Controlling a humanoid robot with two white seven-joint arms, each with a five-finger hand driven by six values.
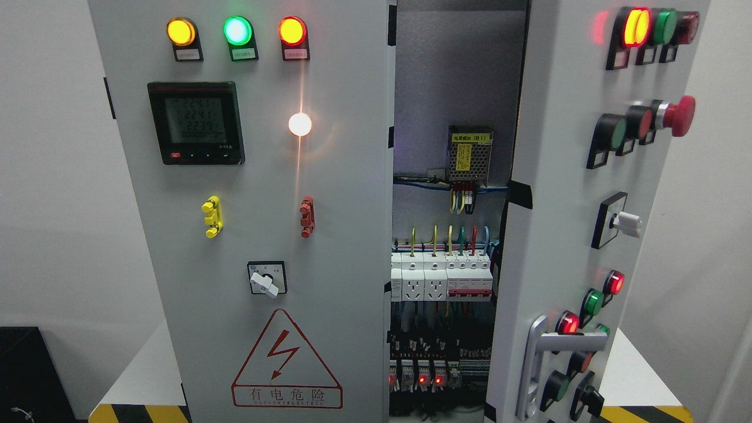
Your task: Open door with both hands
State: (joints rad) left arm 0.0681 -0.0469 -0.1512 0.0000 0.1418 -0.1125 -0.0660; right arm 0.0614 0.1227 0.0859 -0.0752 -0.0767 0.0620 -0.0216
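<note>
Although the task calls for both hands, neither robot hand nor arm shows anywhere in the head view, so whether the fingers are spread, curled or gripping something cannot be told. Nearest the camera, the pale grey right-hand cabinet door (564, 235) stands swung outward, its face turned at a steep angle; that is likely why its silver lever handle (537, 364) near the bottom edge and its red mushroom stop button (678, 116) appear stacked in profile. This door looks already partly open, judging by the gap beside it. The flat grey left-hand door (258, 235) sits square to the camera and appears closed, carrying a black digital meter (195, 123), a white rotary switch (265, 281) and a red triangular lightning warning label (286, 364). Farther back, through the gap, a row of white circuit breakers (440, 276) and a perforated metal power supply (469, 154) sit on the rear panel. The cabinet's lower interior is dim and its wiring is hard to make out; the cabinet top is cut off.
</note>
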